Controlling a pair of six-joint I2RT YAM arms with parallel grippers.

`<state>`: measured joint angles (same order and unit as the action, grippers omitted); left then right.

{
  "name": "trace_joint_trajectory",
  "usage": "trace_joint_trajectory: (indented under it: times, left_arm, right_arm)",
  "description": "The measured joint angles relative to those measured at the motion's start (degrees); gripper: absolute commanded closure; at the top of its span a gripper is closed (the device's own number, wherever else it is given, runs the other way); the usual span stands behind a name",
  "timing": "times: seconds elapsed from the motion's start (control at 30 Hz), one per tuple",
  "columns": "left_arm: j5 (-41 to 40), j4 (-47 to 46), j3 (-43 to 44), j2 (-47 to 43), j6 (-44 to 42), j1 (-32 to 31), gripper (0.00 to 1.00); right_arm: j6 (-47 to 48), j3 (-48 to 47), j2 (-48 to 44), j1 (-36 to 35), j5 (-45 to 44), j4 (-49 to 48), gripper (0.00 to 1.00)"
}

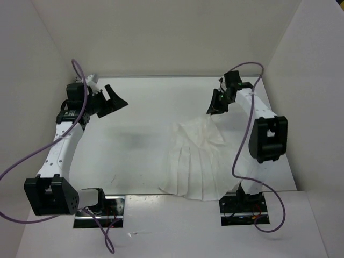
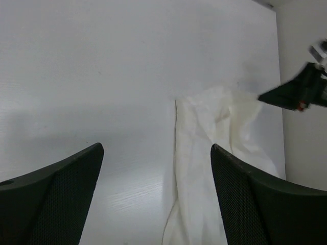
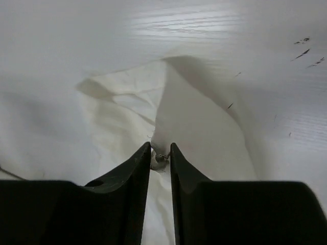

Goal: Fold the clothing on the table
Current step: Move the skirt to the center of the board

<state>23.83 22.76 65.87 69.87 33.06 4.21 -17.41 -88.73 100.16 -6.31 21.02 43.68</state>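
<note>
White table (image 1: pixel 134 107) boxed in by white walls (image 1: pixel 161 32)
Right gripper (image 3: pixel 160 148) pinches the skirt (image 1: pixel 193 161) (far corner lifted); left gripper (image 2: pixel 156 148) spread.

A skirt (image 1: pixel 193 161) is seen spread on the desk (image 1: pixel 134 145), right of centre, its far corner raised to the right tool (image 1: pixel 215 109). The left tool (image 1: pixel 115 99) is held wide-jawed at the far left, well apart from it.

Off-white, vertically pleated skirt (image 1: pixel 193 166); plain white table (image 1: pixel 134 142).
</note>
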Motion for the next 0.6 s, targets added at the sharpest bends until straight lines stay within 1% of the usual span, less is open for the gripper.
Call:
trace_joint_trajectory:
  times: [0.07, 0.1, 0.17, 0.27, 0.37, 0.43, 0.5, 0.6]
  left_arm:
    - [3.08, -0.44, 0.5, 3.1, -3.26, -1.18, 0.08]
    - [4.26, 0.22, 1.2, 5.2, -4.98, -2.49, 0.08]
    - [6.03, 1.33, 3.23, 10.03, -8.98, -5.66, 0.1]
    - [6.1, 1.92, 4.83, 16.0, -13.57, -12.33, 0.13]
    - [4.22, 1.84, 5.09, 20.04, -16.24, -20.02, 0.2]
    - [2.95, 1.18, 5.09, 22.27, -17.16, -24.85, 0.22]
    - [1.97, -0.07, 5.55, 24.59, -17.99, -28.41, 0.22]
    - [-0.72, -2.29, 6.69, 27.78, -17.92, -31.67, 0.2]
  right_arm:
    - [-0.52, 0.22, 7.32, 0.07, -2.75, 0.17, 0.61]
    - [-0.66, 0.22, 9.44, 0.07, -4.17, 0.17, 0.58]
    - [-0.98, 0.2, 10.69, -0.04, -7.06, 0.76, 0.57]
    - [-1.51, -0.94, 9.44, -0.85, -11.82, 0.96, 0.55]
    - [-2.27, -1.46, 6.62, -2.4, -16.92, 1.09, 0.54]
    - [-2.71, -1.49, 4.7, -3.1, -19.43, 1.4, 0.54]
    - [-3.15, -1.49, 3.41, -3.65, -21.77, 1.88, 0.54]
    - [-3.96, -1.07, 3.02, -3.69, -24.17, 2.27, 0.54]
